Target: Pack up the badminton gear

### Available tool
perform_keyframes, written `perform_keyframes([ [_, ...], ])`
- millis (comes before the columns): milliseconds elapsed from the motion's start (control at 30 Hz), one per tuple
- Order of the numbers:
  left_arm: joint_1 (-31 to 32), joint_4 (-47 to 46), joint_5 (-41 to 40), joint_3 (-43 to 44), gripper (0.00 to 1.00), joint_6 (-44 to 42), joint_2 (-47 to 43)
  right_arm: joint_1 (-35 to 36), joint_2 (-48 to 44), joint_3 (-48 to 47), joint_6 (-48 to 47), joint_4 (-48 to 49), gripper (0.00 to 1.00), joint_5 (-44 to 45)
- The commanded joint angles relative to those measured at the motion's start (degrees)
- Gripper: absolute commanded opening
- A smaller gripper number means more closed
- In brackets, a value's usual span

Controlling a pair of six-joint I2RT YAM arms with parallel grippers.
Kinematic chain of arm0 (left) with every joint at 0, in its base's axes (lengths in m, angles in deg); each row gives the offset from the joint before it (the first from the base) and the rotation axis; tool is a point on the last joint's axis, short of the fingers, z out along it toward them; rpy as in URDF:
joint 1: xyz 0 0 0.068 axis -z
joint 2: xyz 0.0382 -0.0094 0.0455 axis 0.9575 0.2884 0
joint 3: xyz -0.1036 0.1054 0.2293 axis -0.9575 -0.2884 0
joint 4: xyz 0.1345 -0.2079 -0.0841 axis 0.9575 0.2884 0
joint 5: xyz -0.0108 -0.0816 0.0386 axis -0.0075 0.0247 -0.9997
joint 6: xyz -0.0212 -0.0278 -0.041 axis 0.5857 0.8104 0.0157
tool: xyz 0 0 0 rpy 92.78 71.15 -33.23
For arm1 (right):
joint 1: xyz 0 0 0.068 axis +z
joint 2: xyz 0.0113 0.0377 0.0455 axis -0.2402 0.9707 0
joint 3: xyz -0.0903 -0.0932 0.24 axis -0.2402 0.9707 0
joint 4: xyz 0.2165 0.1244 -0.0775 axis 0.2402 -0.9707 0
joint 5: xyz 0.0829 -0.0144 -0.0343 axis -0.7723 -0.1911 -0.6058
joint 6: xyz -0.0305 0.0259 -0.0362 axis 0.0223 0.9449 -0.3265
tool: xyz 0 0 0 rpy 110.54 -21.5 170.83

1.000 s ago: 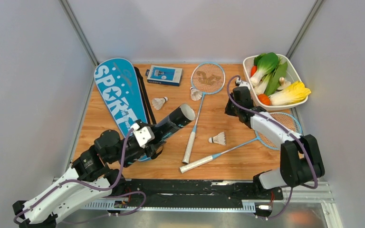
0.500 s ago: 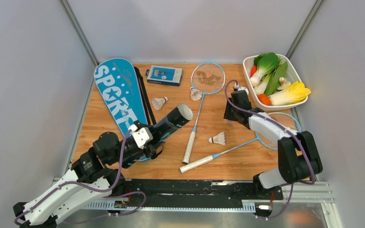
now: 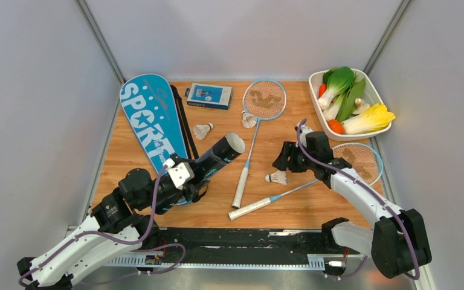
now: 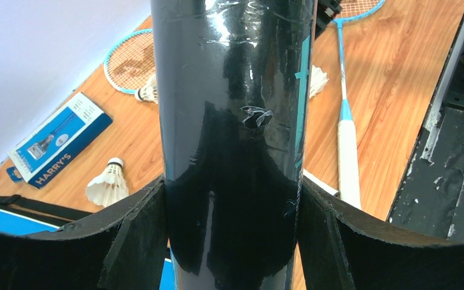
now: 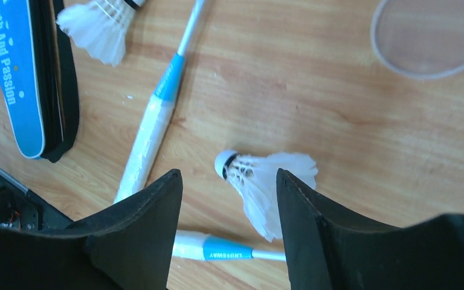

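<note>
left pincer [image 4: 232, 205] clamps black tube [image 3: 217, 158] | right pincer [image 5: 226, 181] spread wide above shuttlecock [image 5: 263, 181] | white tray [image 3: 312, 87] holds vegetables [image 3: 350, 103]

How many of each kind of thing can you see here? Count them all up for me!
Rackets: 2
Shuttlecocks: 3
Black tube: 1
Blue racket cover: 1
Small blue box: 1
Tray of vegetables: 1
Total: 9
</note>
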Motion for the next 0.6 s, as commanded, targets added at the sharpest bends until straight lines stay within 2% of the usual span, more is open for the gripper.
perform_keyframes([
  [0, -0.16, -4.22, 0.64, 0.38, 0.54, 0.61, -0.08, -0.20, -4.31, 3.34, 1.88, -0.11, 0.62, -1.48],
  [233, -0.20, -4.30, 0.64, 0.44, 0.54, 0.49, 0.65, -0.21, -4.74, 7.53, 2.76, 1.74, 0.60, -1.33],
  [500, -0.19, -4.31, 1.14, 0.42, 0.54, 0.48, 1.22, -0.26, -4.94, 9.45, 3.99, 6.23, 0.45, -2.97],
  [567, -0.16, -4.22, 1.08, 0.42, 0.53, 0.56, 1.23, -0.21, -4.94, 9.58, 4.14, 6.77, 0.37, -2.56],
])
